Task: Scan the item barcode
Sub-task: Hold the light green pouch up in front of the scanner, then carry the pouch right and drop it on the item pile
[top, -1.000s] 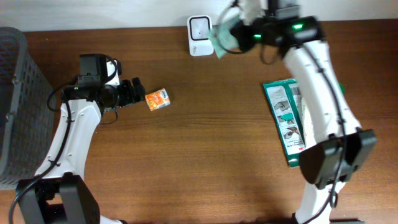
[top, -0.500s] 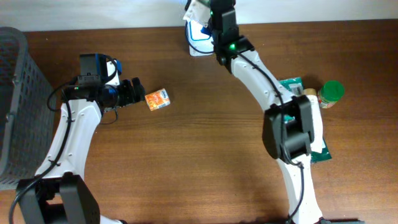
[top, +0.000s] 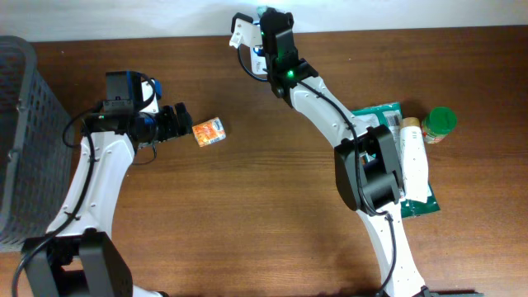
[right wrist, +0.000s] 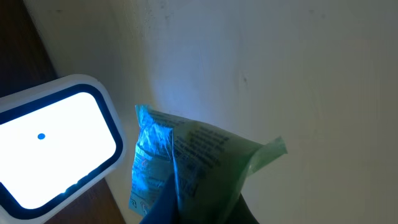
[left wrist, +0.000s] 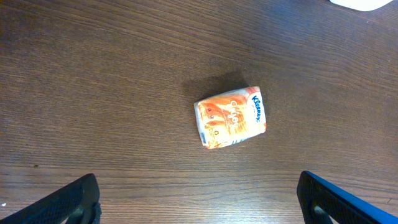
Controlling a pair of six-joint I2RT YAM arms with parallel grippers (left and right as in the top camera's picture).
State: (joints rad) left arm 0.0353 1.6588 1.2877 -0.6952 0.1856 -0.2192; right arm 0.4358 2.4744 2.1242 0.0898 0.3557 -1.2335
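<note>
Green crinkled plastic packet (right wrist: 199, 165) clamped in right gripper (right wrist: 199, 211), jaws closed together on its lower edge, washed in blue light. Held against pale wall at 12 o'clock edge of brown wooden table (top: 272, 214). Just beside white rounded scanner with lit screen (right wrist: 56, 146), at 3 o'clock of it in wrist view; touching or apart, cannot tell. Left gripper (top: 180, 122) spread wide, holding nothing. 1 small orange Kleenex tissue pack (left wrist: 231, 117) flat on table at 3 o'clock of that gripper overhead, just clear of fingertips. Grey mesh basket (top: 18, 124) at 9 o'clock edge. Flat green-and-white package (top: 421, 200) and green-lidded jar (top: 440, 124) at 3 o'clock side, package partly under right arm.
</note>
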